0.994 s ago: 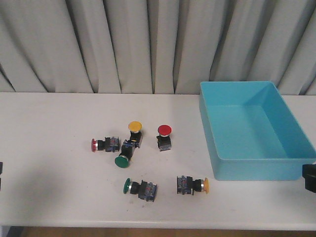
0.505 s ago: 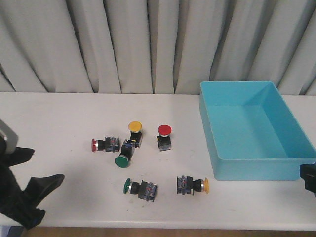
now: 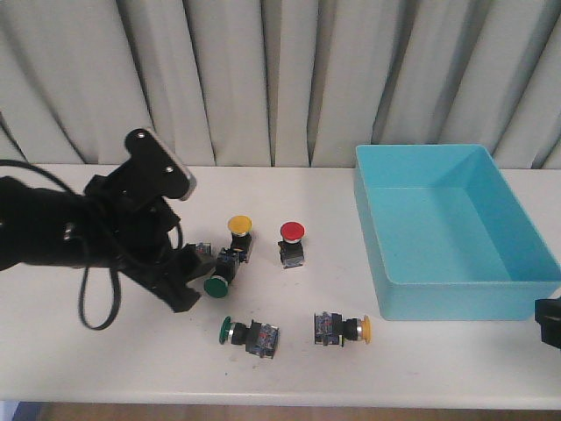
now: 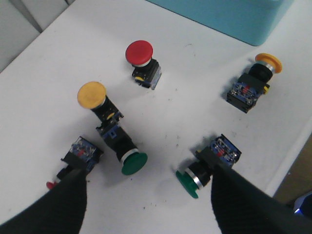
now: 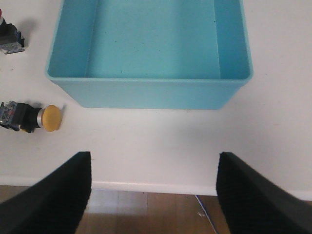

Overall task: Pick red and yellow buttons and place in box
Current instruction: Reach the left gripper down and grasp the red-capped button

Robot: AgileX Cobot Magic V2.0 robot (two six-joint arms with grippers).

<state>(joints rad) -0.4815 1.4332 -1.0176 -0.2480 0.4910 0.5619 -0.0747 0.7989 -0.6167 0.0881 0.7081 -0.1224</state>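
The left hand (image 4: 146, 204) is hanging released, fingers spread wide, over the cluster of switches on the worktop (image 3: 88, 342). Just beyond its fingers are lying a small red button (image 4: 73, 158) on its side, a green-capped switch (image 4: 124, 151) and a second green one (image 4: 209, 161). Farther out are standing a yellow button (image 4: 95, 100) and a red button (image 4: 140, 61), with another yellow button (image 3: 344, 329) lying near the box (image 3: 451, 232). The box is sitting empty, well apart from the left hand. The right hand (image 5: 153, 195) is idling with fingers parted at the worktop's edge, in front of the box.

The risk is crowding: the green-capped switch is touching the yellow button's body, so closing there could trap the wrong switch or knock both aside. The lying buttons may roll.

No writing is legible; the contact blocks seem to carry tiny markings, too small to read.
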